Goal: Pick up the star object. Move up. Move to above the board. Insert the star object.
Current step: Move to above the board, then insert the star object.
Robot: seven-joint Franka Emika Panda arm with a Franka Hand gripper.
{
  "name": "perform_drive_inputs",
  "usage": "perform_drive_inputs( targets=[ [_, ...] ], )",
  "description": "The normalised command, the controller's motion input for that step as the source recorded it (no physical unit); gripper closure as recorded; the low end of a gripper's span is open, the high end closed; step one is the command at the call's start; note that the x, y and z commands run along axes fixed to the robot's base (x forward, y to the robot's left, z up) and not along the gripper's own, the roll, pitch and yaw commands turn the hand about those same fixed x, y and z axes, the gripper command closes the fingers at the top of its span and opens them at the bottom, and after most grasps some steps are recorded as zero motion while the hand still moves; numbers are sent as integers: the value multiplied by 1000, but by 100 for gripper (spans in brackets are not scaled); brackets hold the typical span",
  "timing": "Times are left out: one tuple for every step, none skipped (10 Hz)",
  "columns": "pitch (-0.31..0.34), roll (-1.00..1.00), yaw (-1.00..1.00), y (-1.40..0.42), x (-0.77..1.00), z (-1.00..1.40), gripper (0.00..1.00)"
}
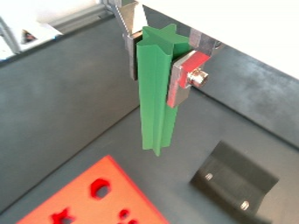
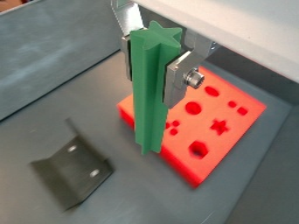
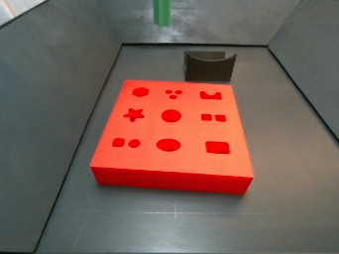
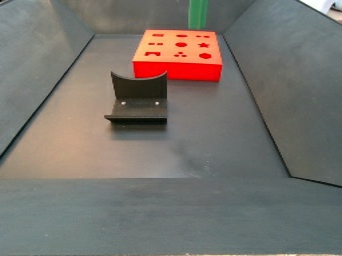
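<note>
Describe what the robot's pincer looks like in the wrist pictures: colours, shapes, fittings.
In both wrist views the pincer has two flat silver metal plates as fingers, hanging from a pale housing at the frame edge. One finger carries a red block with a round silver bolt head. No cables or markings show. The arm itself is out of view.

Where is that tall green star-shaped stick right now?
The star object hangs upright in the air, clamped in the gripper, off the floor between the fixture and the board, not yet over the star recess.
</note>
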Motion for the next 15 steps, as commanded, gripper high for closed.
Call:
perform_drive_inputs(
  targets=[
    [191,-19,1,-1000,115,248,100],
    [122,-14,3,-1000,123,248,100],
    [109,-2,12,-1000,137,247,100],
    [120,-7,10,-1000,154,248,100],
    [127,3,11,-1000,175,253,100],
    [132,12,10,-981,200,251,100],
    [131,25,13,-703,173,178,100],
    [125,42,10,-432,144,109,100],
    [104,55,10,-222,107,59,100],
    [0,44,0,0,0,-89,100],
    [0,0,0,114,-43,-17,100],
    [0,11,-243,57,-377,-160,100],
    [16,107,-320,71,-334,-374,100],
    [0,171,0,63,-389,-460,100],
    [21,0,126,63,0,-31,100]
  ],
)
